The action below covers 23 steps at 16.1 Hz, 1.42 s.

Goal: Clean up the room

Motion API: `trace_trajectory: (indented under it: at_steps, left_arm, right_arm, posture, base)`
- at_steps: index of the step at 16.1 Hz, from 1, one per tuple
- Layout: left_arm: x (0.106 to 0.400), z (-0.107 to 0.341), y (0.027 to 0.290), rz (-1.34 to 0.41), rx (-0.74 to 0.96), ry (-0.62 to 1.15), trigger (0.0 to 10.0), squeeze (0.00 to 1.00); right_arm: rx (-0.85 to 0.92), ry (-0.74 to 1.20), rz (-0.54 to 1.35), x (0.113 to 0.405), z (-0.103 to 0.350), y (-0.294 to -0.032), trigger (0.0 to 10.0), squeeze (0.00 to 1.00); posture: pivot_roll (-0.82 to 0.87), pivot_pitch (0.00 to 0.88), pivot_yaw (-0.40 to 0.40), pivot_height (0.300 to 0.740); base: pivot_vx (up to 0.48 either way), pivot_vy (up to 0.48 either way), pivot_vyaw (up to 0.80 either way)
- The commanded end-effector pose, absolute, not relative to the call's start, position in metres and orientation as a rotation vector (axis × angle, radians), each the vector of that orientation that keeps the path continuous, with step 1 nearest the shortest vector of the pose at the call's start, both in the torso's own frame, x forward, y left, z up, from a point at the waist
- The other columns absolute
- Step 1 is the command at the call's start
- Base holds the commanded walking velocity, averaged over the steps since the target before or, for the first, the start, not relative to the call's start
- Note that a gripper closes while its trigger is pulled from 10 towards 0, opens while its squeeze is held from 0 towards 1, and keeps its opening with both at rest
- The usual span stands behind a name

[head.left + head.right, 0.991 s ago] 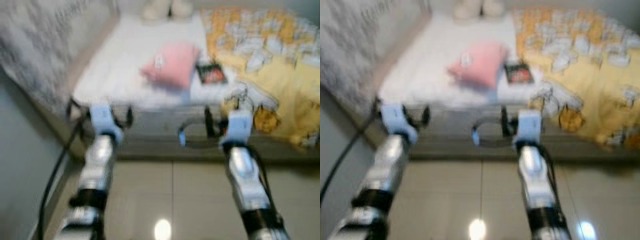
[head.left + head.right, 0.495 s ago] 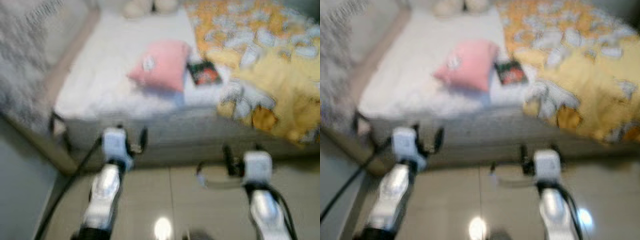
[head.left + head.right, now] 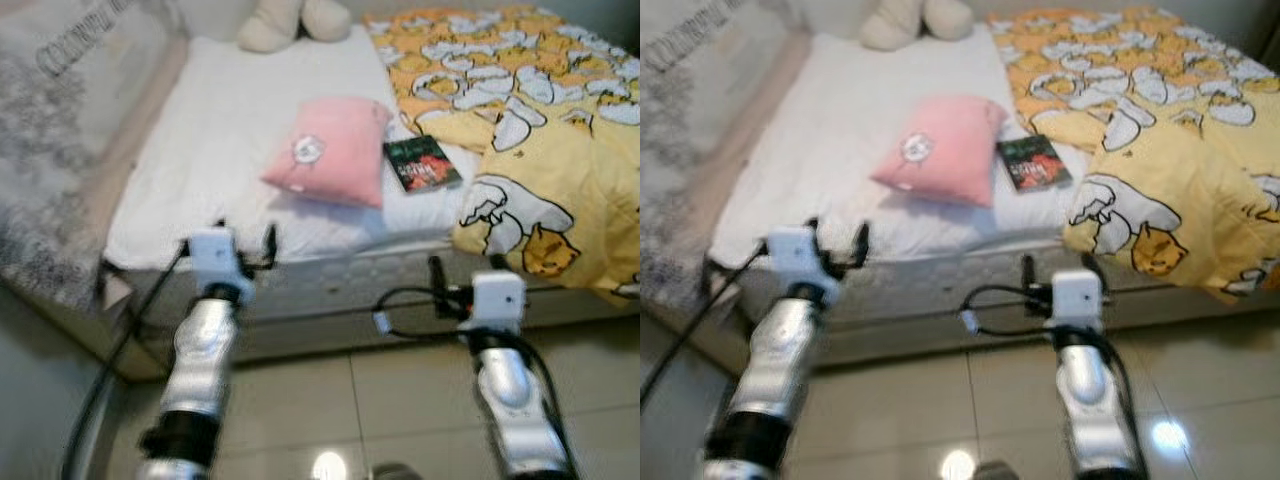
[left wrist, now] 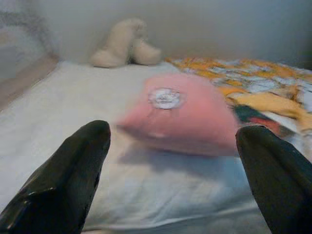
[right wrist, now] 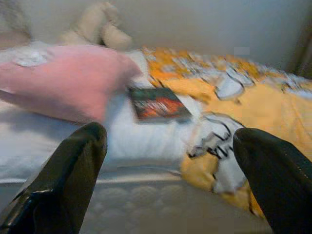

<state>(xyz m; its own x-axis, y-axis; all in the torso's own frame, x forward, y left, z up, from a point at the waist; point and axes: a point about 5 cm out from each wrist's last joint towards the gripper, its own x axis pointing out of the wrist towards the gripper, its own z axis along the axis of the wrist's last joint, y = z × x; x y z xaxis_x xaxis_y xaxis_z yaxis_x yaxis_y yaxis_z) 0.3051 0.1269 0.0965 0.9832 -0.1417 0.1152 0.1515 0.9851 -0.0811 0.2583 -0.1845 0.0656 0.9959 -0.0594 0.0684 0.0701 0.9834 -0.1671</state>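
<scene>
A pink pillow lies on the white bed sheet, and a dark book rests just to its right. A yellow duck-print blanket covers the bed's right side and hangs over the edge. A cream plush toy sits at the head. My left gripper is open and empty at the mattress edge, with the pillow straight ahead of it. My right gripper is open and empty in front of the mattress side, facing the book.
A grey patterned padded panel runs along the bed's left side. The quilted mattress side stands before me, above glossy floor tiles. A black cable trails beside my left arm.
The whole picture has shifted and sharpened as the camera moved, and the bed now sits fuller in view. Both arms stay held out before the bed edge with their fingers open.
</scene>
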Motion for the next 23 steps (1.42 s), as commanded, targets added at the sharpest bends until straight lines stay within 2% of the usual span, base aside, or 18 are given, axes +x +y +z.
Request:
trace_trajectory:
  at_steps: [1,12,15,16,23]
  left_arm:
    - [0.305,0.092,0.138,-0.113,-0.075,-0.083,10.0,0.0]
    - [0.318,0.101,0.136,-0.117,-0.069,-0.109,10.0,0.0]
    - [0.322,0.108,0.134,-0.121,-0.073,-0.126,10.0,0.0]
    - [0.325,0.113,0.114,-0.198,-0.063,-0.114,10.0,0.0]
    - [0.324,0.112,0.115,-0.184,-0.116,-0.106,10.0,0.0]
  right_arm:
    - [-0.153,-0.072,-0.058,0.261,0.068,-0.179,10.0,0.0]
    - [-0.139,-0.081,-0.063,0.269,0.072,-0.177,10.0,0.0]
    - [-0.124,-0.126,-0.086,0.274,0.085,-0.178,10.0,0.0]
    - [-0.112,-0.13,-0.153,0.282,0.095,-0.191,10.0,0.0]
    - [-0.108,-0.123,-0.146,0.282,0.095,-0.189,10.0,0.0]
  posture:
    - [-0.25,0.0,0.082,0.74]
    - [-0.25,0.0,0.079,0.74]
    - [-0.25,0.0,0.085,0.74]
    - [-0.26,0.0,0.086,0.74]
    - [-0.26,0.0,0.081,0.74]
  base:
    - [0.465,0.0,0.0]
    - [0.473,0.0,0.0]
    - [0.48,0.0,0.0]
    - [0.0,-0.48,0.0]
    - [0.0,-0.47,0.0]
